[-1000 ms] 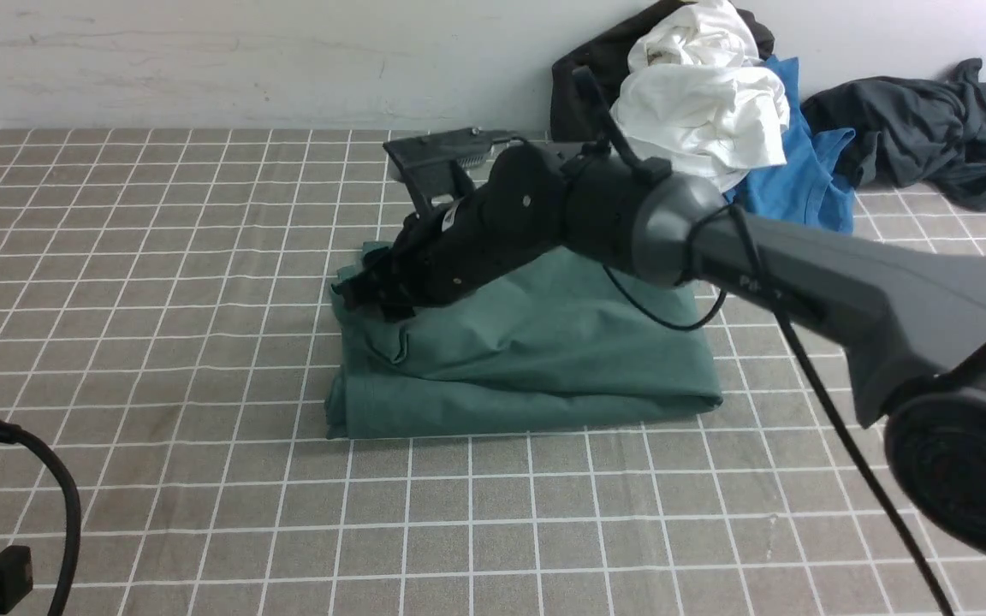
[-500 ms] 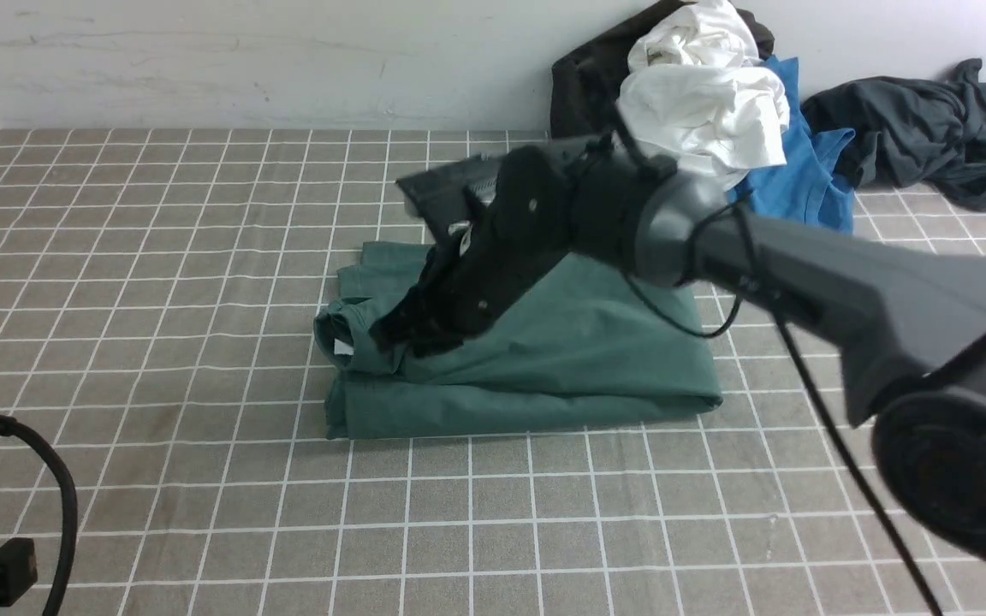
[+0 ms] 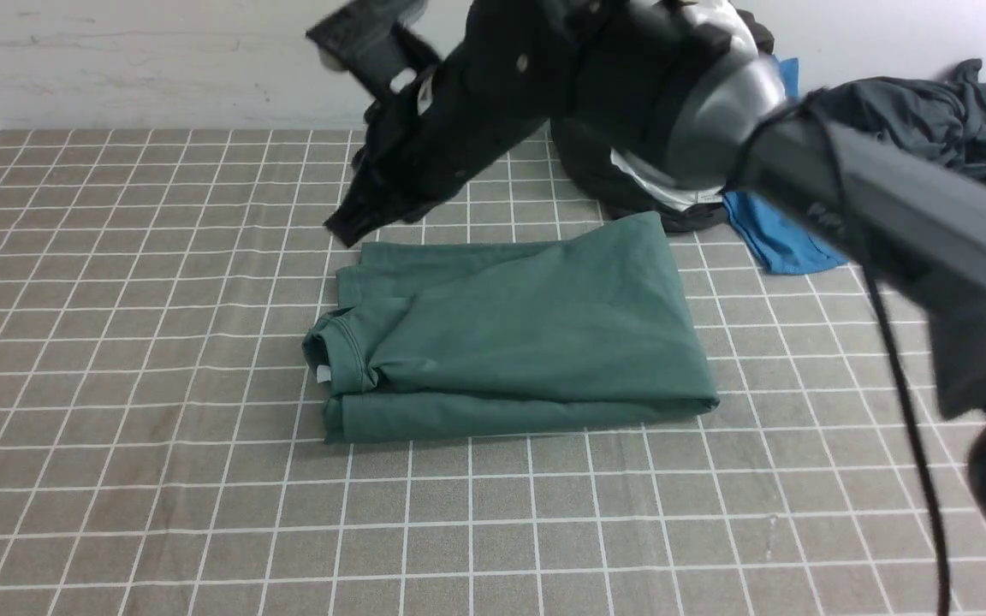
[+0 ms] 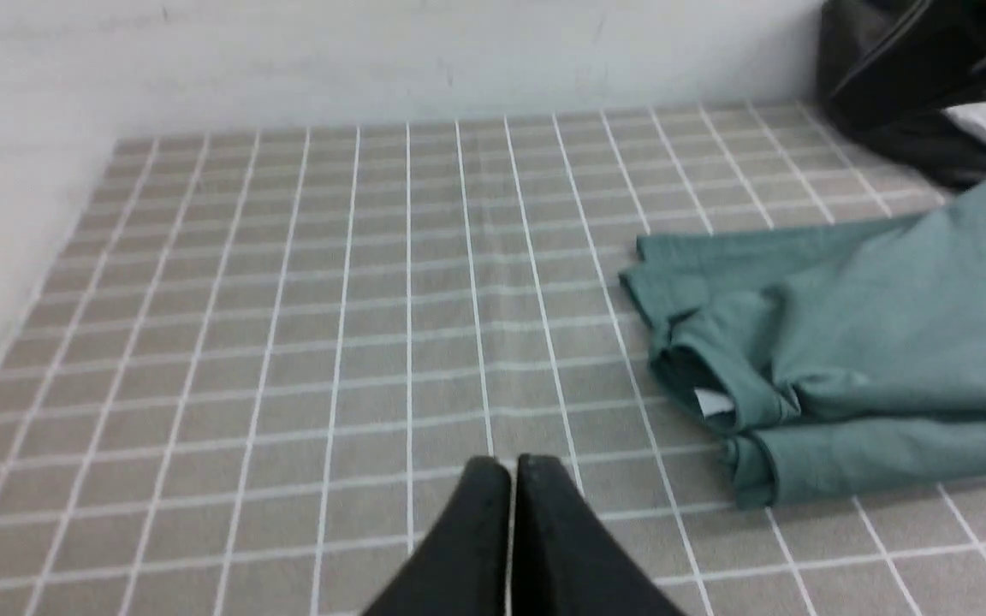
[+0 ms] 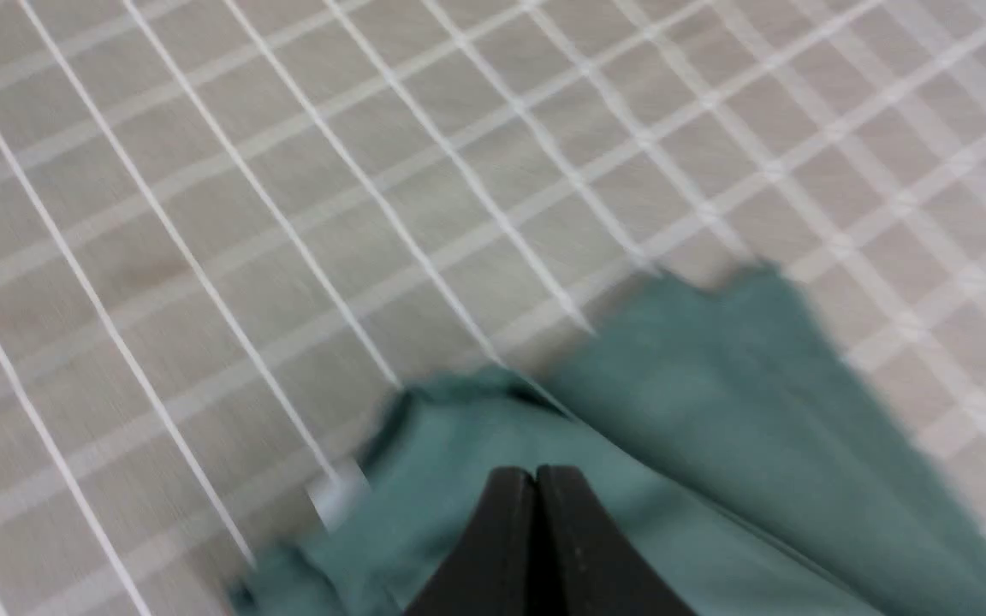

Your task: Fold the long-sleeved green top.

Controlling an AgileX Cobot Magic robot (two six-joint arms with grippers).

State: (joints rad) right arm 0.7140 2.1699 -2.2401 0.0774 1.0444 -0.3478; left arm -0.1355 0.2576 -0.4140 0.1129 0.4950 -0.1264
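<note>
Green top (image 3: 510,338), folded flat, collar left

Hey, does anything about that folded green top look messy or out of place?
Mostly tidy. The green long-sleeved top lies folded flat on the checked cloth, but its collar end is bunched and rumpled, with the white neck label poking out. Neither gripper holds it.

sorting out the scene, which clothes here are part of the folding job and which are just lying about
Job:
green long-sleeved top, folded on the checked cloth

Lying about:
blue shirt
dark grey garment
black garment
</note>
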